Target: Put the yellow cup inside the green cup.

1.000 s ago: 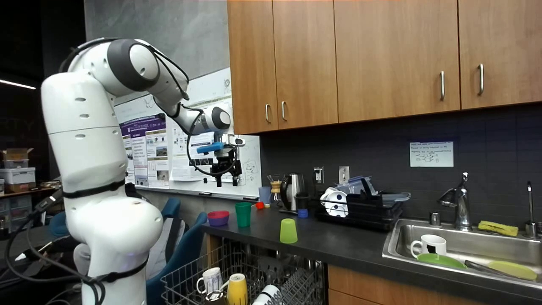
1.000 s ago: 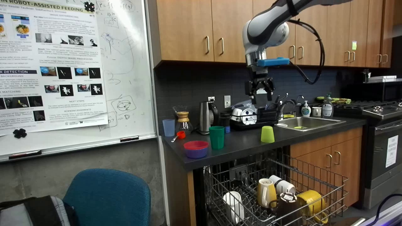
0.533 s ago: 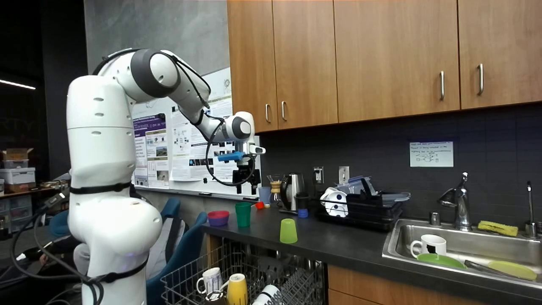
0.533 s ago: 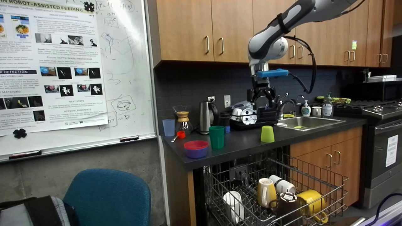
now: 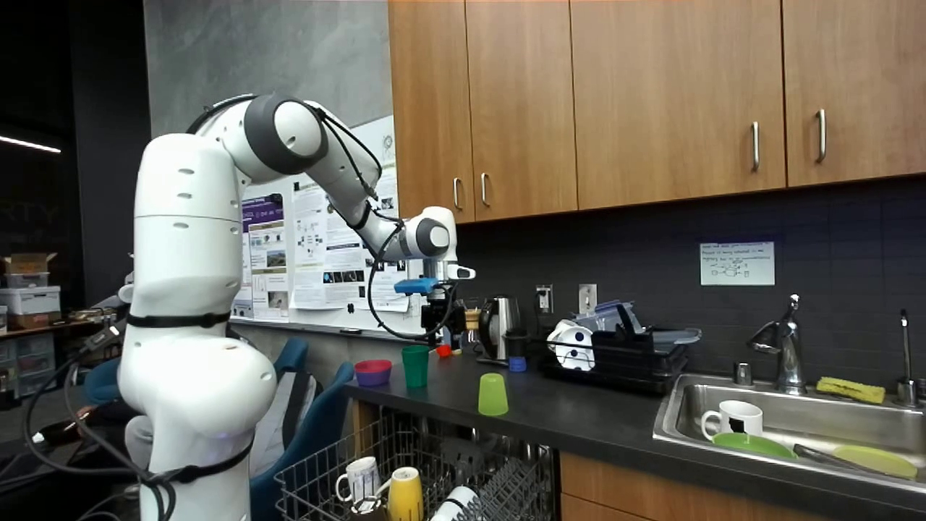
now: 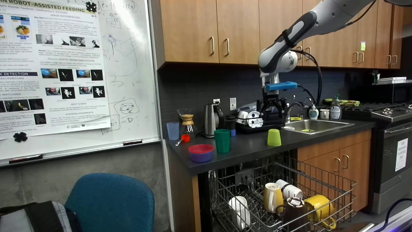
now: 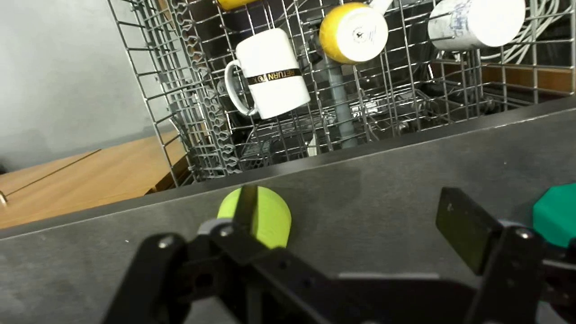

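Note:
The yellow cup (image 5: 493, 395) is a small pale yellow-green cup on the dark counter, its narrow closed end up; it also shows in an exterior view (image 6: 274, 138) and the wrist view (image 7: 275, 216). The green cup (image 5: 415, 366) stands upright with its wide mouth up, nearer the counter's end; it shows too in an exterior view (image 6: 222, 141) and partly at the wrist view's right edge (image 7: 555, 216). My gripper (image 6: 272, 116) is open and empty, above the counter. In the wrist view (image 7: 348, 198), one finger overlaps the yellow cup and the other is near the green cup.
A red and a purple bowl (image 6: 201, 156) are stacked beside the green cup. A kettle (image 6: 210, 120) and a black dish rack (image 5: 615, 369) stand along the wall. A pulled-out dishwasher rack (image 7: 216, 130) with mugs lies below the counter edge. Upper cabinets (image 5: 521, 108) hang above.
The arm has come down toward the counter and moved to the right in one exterior view. The gripper stays open. The cups have not moved.

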Available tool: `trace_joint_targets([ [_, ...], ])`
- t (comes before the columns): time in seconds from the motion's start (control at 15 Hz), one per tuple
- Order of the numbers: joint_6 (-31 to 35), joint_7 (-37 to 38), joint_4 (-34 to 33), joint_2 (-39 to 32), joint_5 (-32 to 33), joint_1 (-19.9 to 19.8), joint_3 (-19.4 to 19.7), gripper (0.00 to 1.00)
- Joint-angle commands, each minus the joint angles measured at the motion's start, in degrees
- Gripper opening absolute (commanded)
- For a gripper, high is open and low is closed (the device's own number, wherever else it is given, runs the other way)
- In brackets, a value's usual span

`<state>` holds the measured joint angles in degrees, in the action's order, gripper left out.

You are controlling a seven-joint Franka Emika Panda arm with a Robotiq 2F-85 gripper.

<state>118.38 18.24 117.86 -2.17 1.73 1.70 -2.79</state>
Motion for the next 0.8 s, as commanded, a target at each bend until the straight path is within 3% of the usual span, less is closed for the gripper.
trace_joint_targets([
  [0.0, 3.0, 3.05, 1.03, -1.5, 1.92, -0.62, 1.73, 1.0],
  [0.6, 10.22, 10.85, -0.37, -9.97, 1.73, -0.62, 5.08, 1.0],
  [0.73, 9.15, 11.23, -2.87, -11.35, 1.41, -1.1, 6.12, 1.0],
])
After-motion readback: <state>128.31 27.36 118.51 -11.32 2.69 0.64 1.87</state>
